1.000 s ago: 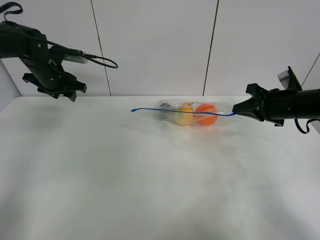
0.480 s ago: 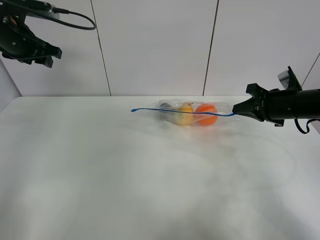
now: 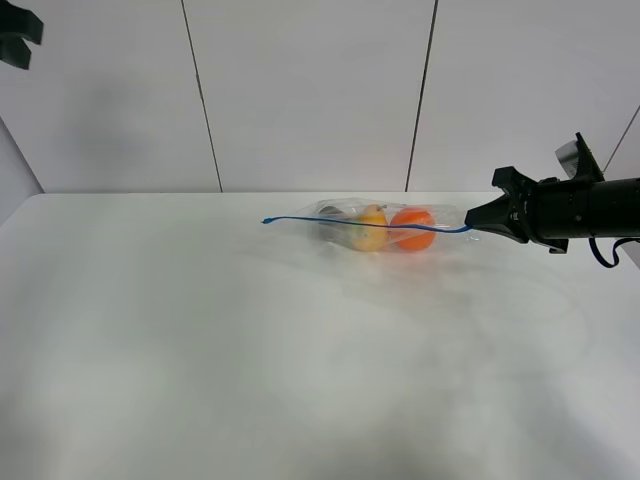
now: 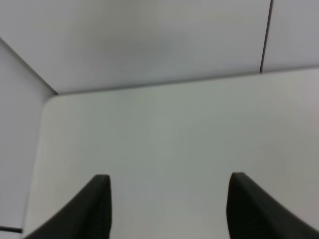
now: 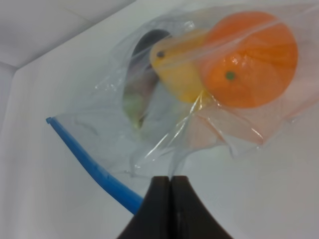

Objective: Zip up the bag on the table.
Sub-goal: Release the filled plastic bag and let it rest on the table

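Right wrist view: zipper strip point(image 5: 94, 167) pinched between right gripper point(image 5: 171, 180) fingers point(image 5: 157, 211); bag point(image 5: 164, 122) beyond.

Near half of the table point(image 3: 200, 350) is open, 3 round to 9 o'clock. Blocking the far edge — the bag point(image 3: 375, 227) at 12 to 1, right gripper point(image 3: 472, 225) clamped on its 3 o'clock end. Left gripper point(image 3: 15, 35), jaws apart, hangs high at 10 — well apart.

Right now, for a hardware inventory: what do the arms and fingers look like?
Both are matte black. The right arm is chunky, with a black cable looping beneath and a silver-grey piece on top. The right fingers taper to a wedge; the left fingers are the same shape.
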